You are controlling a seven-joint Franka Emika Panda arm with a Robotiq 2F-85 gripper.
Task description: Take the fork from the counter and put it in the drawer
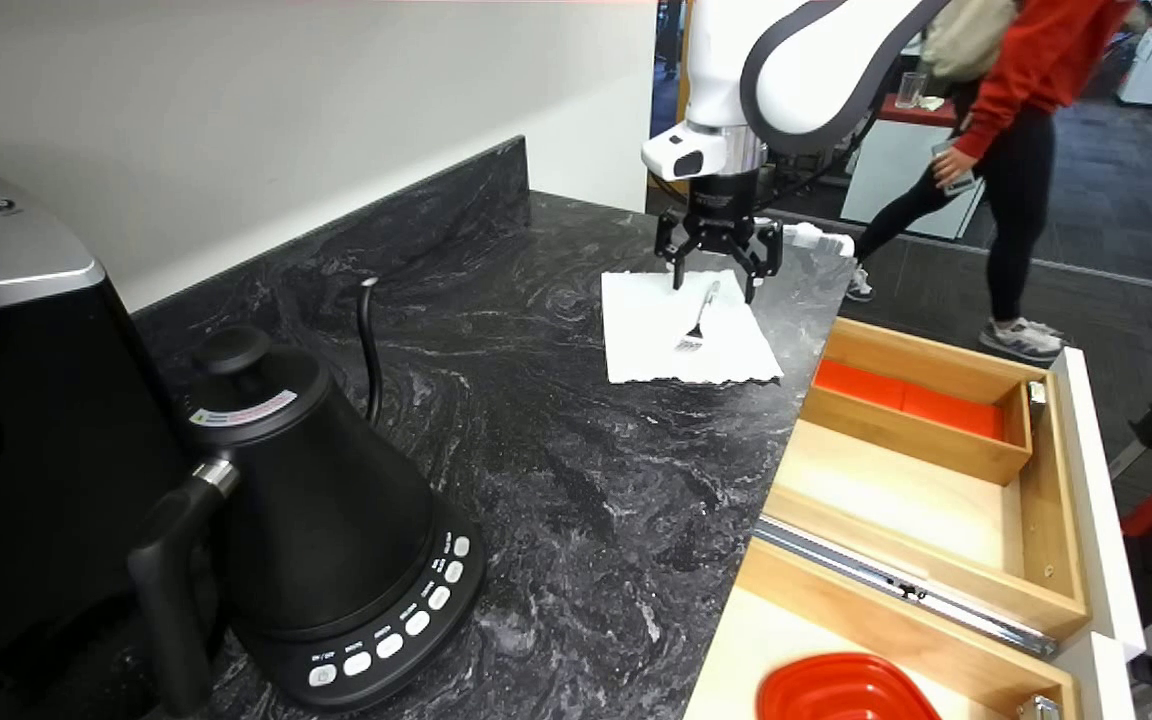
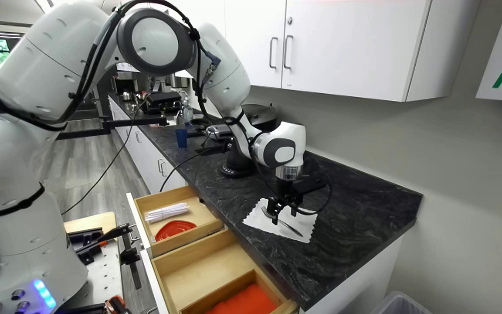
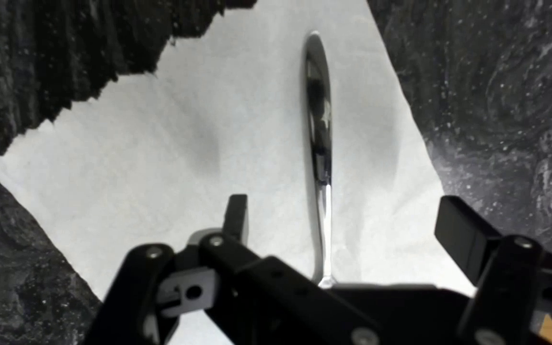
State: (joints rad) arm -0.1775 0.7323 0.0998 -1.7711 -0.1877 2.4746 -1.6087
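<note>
The fork is a slim grey metal fork lying on a white napkin on the dark veined counter. It also shows in an exterior view and in the wrist view, where its tines are hidden behind the gripper. My gripper is open and empty above the napkin. In the wrist view the fingers are on either side of the fork's handle, apart from it. The pale wooden drawer with an orange-red compartment is pulled out beside the counter; it also shows in an exterior view.
A black kettle stands on the counter near a black and silver machine. A neighbouring open drawer holds a red dish and white sticks. A white wall runs behind the counter. A person is in the background.
</note>
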